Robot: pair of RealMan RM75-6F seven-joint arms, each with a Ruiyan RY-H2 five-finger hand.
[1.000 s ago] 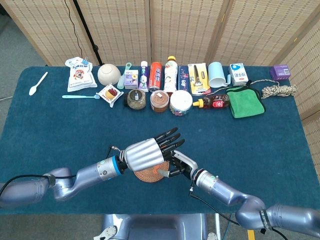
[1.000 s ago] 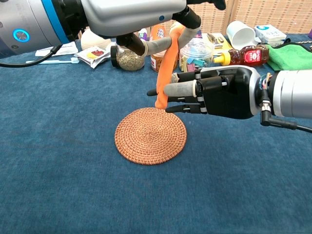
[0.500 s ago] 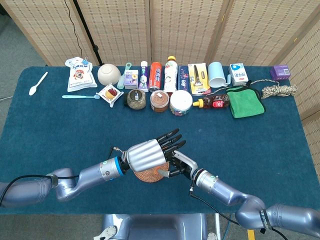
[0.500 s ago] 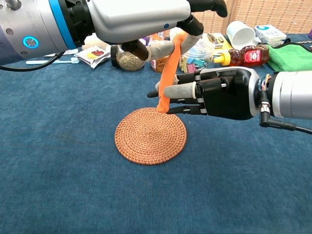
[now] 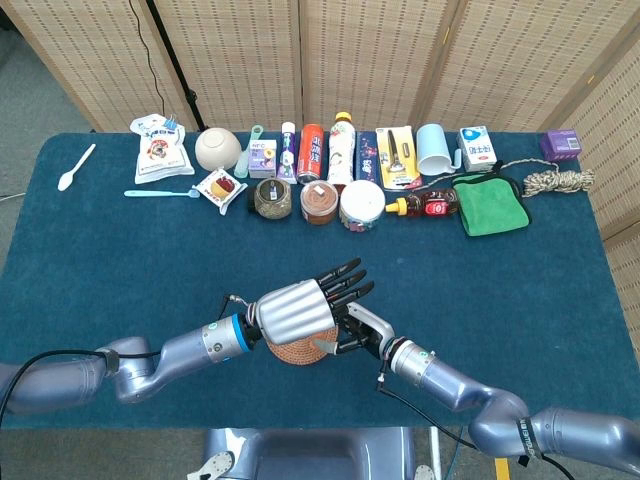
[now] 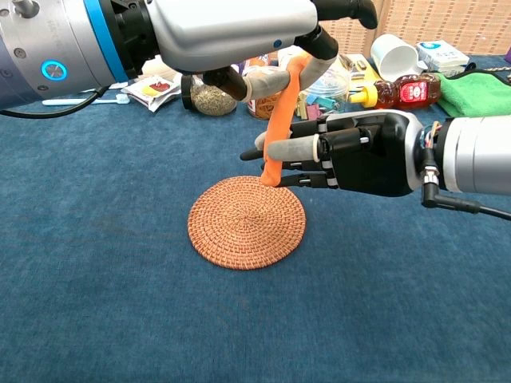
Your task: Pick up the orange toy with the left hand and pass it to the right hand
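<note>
Over the middle of a blue cloth-covered surface (image 6: 96, 263), the left hand (image 6: 231, 32) holds a long, thin orange toy (image 6: 281, 120) by its upper end, so the toy hangs downward above the far edge of a round woven mat (image 6: 247, 222). Compared with a second ago, the left hand has drifted slightly toward the right hand (image 6: 359, 152), and the toy's lower part still lies in between the right hand's fingers (image 6: 291, 148). Those fingers reach sideways toward the toy, stacked and only narrowly parted, with one light-tipped finger lying across the toy's lower half. Whether they actually press on the toy cannot be told from the chest view.

From the head view, the left hand (image 5: 298, 310) covers the toy and most of the mat, and the right hand (image 5: 362, 330) sits just beside it, touching or nearly so.

This suggests the handover is at its closing stage: the toy is offered, but the left hand carries it. The right hand likely needs to close firmly before the left lets go.

A row of bottles, jars and boxes stands well apart along the far edge.
</note>
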